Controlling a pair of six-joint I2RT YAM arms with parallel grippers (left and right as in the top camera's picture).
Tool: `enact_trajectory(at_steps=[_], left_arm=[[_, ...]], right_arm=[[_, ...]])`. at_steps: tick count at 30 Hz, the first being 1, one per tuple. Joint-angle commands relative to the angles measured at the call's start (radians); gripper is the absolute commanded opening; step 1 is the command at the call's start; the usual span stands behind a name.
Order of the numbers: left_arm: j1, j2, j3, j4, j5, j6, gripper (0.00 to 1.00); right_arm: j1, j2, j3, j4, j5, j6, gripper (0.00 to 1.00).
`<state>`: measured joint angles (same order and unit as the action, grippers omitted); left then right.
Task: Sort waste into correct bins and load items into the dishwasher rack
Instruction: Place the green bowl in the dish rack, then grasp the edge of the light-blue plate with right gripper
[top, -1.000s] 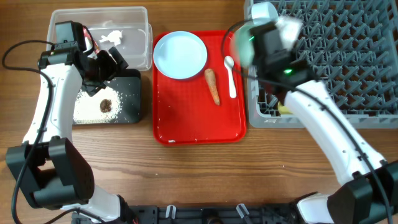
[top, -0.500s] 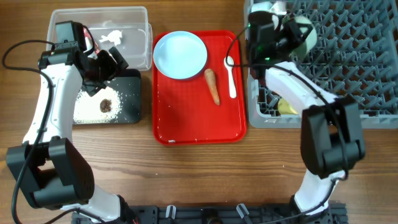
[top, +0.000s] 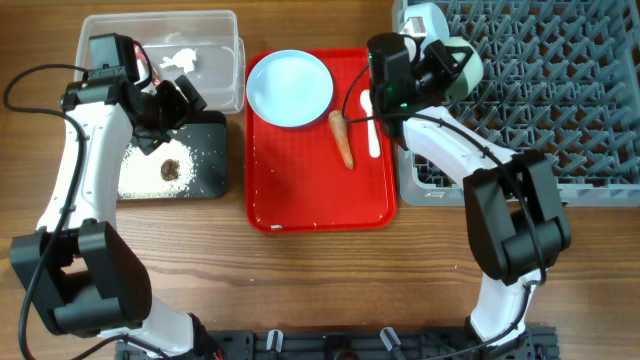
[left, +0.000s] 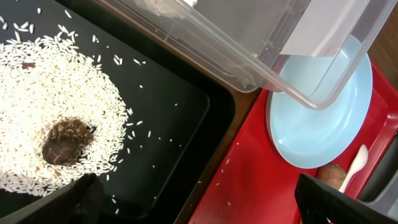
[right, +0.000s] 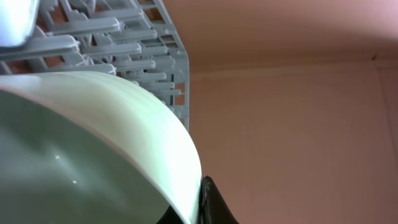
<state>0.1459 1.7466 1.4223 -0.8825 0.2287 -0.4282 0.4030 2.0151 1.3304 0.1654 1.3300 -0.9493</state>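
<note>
while right fingers (right: 214, 208) pinch the mint-green bowl (top: 462, 68) by its rim over the rack (top: 570, 110) corner, it could slip; left fingers (left: 68, 199) gape empty.

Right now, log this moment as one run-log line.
left gripper: open, above black tub | right gripper: shut on mint-green bowl, at rack corner | on red tray: plate, carrot, spoon
</note>
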Motion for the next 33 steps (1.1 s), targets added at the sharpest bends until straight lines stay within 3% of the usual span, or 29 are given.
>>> enact_trajectory(at_steps=[1,5,10,13,17,19,23,25,28,29,30,33], left_arm=[[0.001,-0.013,0.003,0.002,-0.006,0.001,1.0],[0.001,-0.013,0.003,0.002,-0.006,0.001,1.0],[0.001,-0.013,0.003,0.002,-0.006,0.001,1.0],[0.001,-0.013,0.003,0.002,-0.006,0.001,1.0],[0.001,-0.013,0.003,0.002,-0.006,0.001,1.0],[0.001,-0.013,0.003,0.002,-0.006,0.001,1.0],[0.001,-0.013,0.003,0.002,-0.006,0.001,1.0],[0.001,-0.013,0.003,0.002,-0.006,0.001,1.0],[0.001,-0.013,0.003,0.002,-0.006,0.001,1.0],[0.001,-0.013,0.003,0.002,-0.006,0.001,1.0],[0.001,-0.013,0.003,0.002,-0.006,0.001,1.0],[0.001,-0.013,0.003,0.002,-0.006,0.001,1.0]], right_arm=[[0.071,0.023,-0.005,0.003,-0.014,-0.009,0.06],[0.105,0.023,-0.005,0.003,-0.033,0.016,0.34],[0.115,0.023,-0.005,0.003,-0.048,0.013,0.55],[0.121,0.023,-0.005,0.003,-0.047,0.01,0.6],[0.151,0.023,-0.005,0.016,-0.091,0.015,0.76],[0.16,0.023,-0.005,0.115,-0.109,0.081,0.82],[0.167,-0.035,-0.005,0.278,-0.27,0.068,0.82],[0.167,-0.08,-0.001,0.277,-0.385,0.167,0.83],[0.167,-0.144,-0.001,0.149,-0.677,0.611,0.84],[0.167,-0.159,-0.001,0.027,-0.758,0.827,0.93],[0.167,-0.171,-0.001,-0.09,-0.809,0.89,0.99],[0.167,-0.173,-0.001,-0.196,-0.972,1.077,1.0]])
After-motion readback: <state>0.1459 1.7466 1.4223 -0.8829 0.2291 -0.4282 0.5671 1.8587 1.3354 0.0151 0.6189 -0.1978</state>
